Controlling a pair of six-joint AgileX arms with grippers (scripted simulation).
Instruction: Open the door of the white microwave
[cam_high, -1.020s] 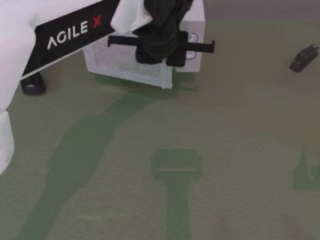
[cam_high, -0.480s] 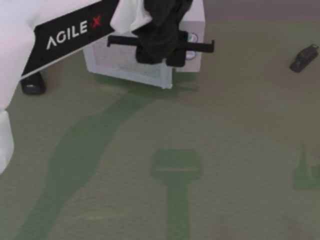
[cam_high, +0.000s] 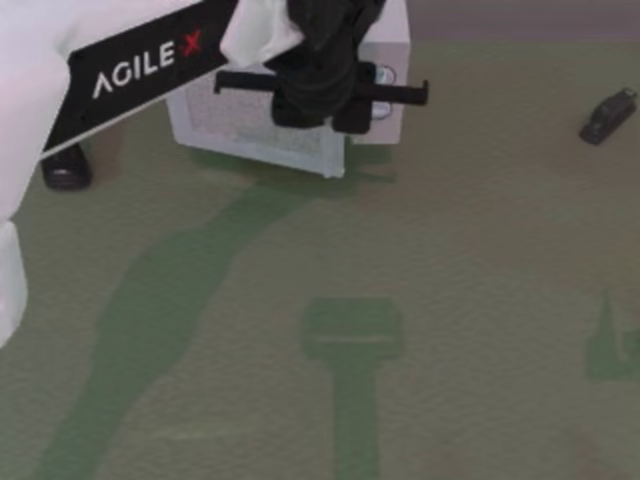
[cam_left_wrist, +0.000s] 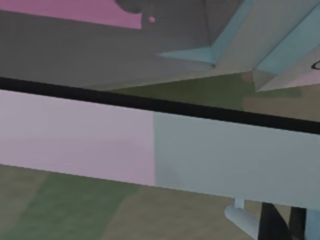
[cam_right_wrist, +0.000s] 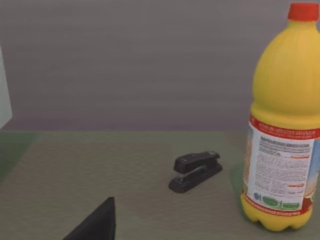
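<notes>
The small white boxy microwave (cam_high: 300, 90) sat at the tabletop's (cam_high: 450, 300) far edge, its mesh-windowed white door (cam_high: 262, 135) slightly ajar. The left arm reached over it, black pincer (cam_high: 320, 100) at the door's right edge; couldn't tell its grip. The right pincer (cam_right_wrist: 95, 225) was barely in view near a black stapler (cam_right_wrist: 195, 171).

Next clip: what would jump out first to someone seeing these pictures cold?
The big white left arm reaching from the top view's left, its black left gripper over the front of the white microwave at the table's far edge, against the door. The right wrist view shows a yellow bottle beside a black stapler.
</notes>
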